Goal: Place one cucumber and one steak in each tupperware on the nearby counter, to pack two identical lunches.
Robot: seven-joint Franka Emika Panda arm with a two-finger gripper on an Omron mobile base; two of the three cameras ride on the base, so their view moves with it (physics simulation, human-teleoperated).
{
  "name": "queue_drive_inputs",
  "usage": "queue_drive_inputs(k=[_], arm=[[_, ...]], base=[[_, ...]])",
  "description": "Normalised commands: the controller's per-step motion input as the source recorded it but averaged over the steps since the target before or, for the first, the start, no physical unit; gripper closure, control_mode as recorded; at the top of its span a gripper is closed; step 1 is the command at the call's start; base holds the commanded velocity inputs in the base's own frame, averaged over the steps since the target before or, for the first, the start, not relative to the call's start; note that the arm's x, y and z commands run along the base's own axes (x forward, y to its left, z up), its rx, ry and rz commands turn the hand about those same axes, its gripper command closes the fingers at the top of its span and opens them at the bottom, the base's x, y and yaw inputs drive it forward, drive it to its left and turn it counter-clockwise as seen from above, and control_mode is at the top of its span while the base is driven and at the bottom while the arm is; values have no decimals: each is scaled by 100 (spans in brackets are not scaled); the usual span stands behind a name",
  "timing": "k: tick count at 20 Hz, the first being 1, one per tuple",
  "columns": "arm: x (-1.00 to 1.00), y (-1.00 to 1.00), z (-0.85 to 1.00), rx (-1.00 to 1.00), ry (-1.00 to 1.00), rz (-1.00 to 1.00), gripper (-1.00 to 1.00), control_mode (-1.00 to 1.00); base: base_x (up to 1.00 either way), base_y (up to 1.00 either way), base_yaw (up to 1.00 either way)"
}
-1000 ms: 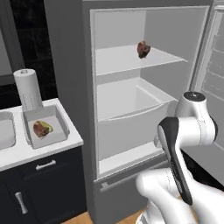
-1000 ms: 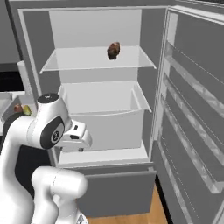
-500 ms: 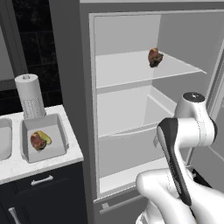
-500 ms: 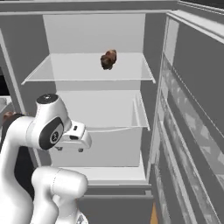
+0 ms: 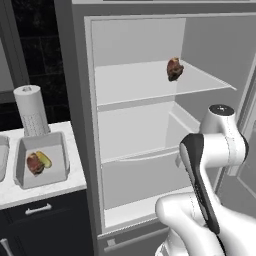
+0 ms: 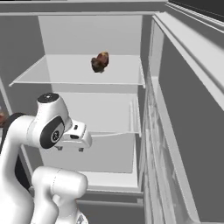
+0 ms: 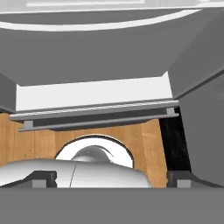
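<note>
**Open refrigerator with arm tucked low**

The refrigerator [image 5: 150, 125] stands open; one steak [image 5: 174, 68] lies on its upper shelf [image 5: 140, 82]. On the counter [image 5: 45, 187], a tupperware [image 5: 42, 160] holds another steak [image 5: 34, 163] touching a cucumber [image 5: 44, 159]. The gripper [image 7: 111, 177] points downward, jaws spread wide, empty.

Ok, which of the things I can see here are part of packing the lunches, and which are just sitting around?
Part of the job:
- steak on the upper fridge shelf
- tupperware on the counter, holding a steak and a cucumber
- end effector, open

Just lying about:
- paper towel roll behind the tupperware
- fridge drawer
</note>
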Motion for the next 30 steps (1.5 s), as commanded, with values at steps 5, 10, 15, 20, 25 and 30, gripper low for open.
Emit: queue_drive_inputs(k=[5,10,15,20,25,30], arm=[[0,0,0,0,0,0,-100,100],[0,0,12,0,-12,0,-100,-100],[8,7,60,0,-41,0,-100,-100],[28,3,90,0,-43,0,-100,-100],[30,9,100,0,-22,0,-100,-100],[33,4,100,0,-14,0,-100,-100]], base=[[6,-12,8],[0,0,0],[0,0,0],[0,0,0],[0,0,0],[0,0,0]])
